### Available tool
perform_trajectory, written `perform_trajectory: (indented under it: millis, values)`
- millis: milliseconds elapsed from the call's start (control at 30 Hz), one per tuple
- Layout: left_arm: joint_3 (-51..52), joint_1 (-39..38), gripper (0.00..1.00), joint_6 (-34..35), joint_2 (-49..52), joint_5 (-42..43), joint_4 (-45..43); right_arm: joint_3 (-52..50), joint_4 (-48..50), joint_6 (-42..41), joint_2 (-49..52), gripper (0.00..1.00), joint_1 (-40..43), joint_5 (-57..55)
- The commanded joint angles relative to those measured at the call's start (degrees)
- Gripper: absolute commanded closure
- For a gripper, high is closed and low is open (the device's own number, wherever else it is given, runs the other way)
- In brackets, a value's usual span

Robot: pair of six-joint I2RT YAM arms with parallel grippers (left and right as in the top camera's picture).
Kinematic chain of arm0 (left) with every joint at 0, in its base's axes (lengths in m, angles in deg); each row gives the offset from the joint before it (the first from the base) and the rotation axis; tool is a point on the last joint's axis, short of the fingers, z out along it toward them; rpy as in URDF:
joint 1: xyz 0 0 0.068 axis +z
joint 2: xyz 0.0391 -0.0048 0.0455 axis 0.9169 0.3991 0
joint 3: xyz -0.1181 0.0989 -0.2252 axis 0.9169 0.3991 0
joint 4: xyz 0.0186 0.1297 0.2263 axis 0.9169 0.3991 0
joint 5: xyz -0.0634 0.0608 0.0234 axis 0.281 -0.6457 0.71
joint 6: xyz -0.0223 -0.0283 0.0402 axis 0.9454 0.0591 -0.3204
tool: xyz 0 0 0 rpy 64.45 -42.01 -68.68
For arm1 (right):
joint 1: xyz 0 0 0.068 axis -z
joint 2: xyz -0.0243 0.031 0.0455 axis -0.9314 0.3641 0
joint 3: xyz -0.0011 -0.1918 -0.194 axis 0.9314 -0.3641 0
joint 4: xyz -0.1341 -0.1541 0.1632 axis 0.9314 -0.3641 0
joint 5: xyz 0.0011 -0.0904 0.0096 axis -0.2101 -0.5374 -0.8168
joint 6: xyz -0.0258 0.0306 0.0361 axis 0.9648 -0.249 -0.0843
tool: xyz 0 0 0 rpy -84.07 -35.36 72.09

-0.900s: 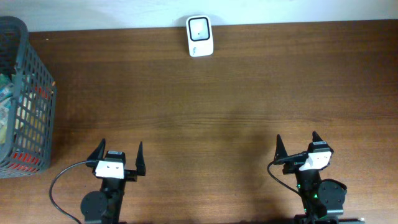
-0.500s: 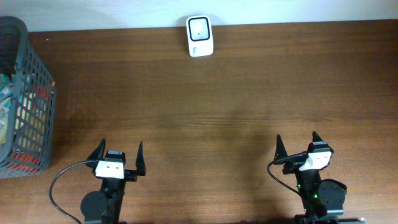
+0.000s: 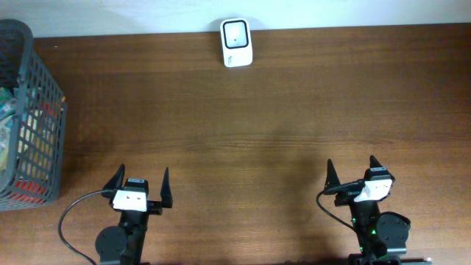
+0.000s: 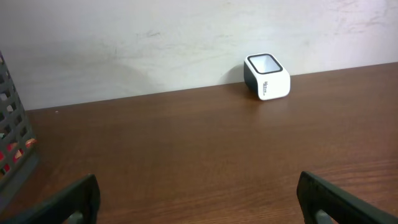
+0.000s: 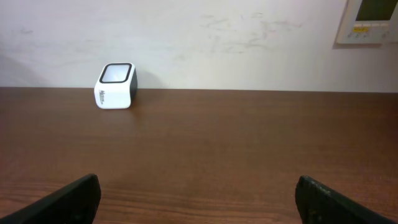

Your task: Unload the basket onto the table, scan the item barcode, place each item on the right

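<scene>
A small white barcode scanner with a dark window stands at the table's far edge, by the wall; it also shows in the left wrist view and the right wrist view. Colourful packaged items show through the mesh of a basket at the left; no barcode is visible. My left gripper rests at the near left, open and empty, its dark fingertips wide apart. At the near right my right gripper is likewise open with nothing between its fingers.
A dark grey mesh basket stands at the table's left edge, and its corner shows in the left wrist view. A pale wall runs behind the table, with a white control panel at the upper right.
</scene>
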Motion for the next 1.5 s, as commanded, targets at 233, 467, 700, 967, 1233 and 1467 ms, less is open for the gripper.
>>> perform_trajectory:
  millis: [233,467,700,967,1233,1467]
  values:
    - [0.3,-0.3,0.01,-0.7,0.0,0.9,-2.3,-0.4,-0.1,0.0,-0.2,0.01,0.3,0.7]
    - [-0.6,-0.3,0.01,-0.7,0.2,4.4,-5.8,-0.4,-0.1,0.0,-0.2,0.01,0.3,0.7]
    - [-16.1,-0.3,0.01,-3.7,12.5,5.4,-0.5,-0.4,-0.1,0.0,-0.2,0.01,0.3,0.7]
    - [-58.2,-0.2,0.01,-7.8,48.0,5.2,22.2,-0.4,-0.1,0.0,-0.2,0.01,0.3,0.7]
    - [-113.6,2.6,0.01,-8.7,84.5,4.7,57.6,-0.4,-0.1,0.0,-0.2,0.01,0.3,0.7]
    - [-126.8,3.1,0.01,-8.6,94.5,-1.9,56.9,-0.4,-0.1,0.0,-0.2,0.01,0.3,0.7]
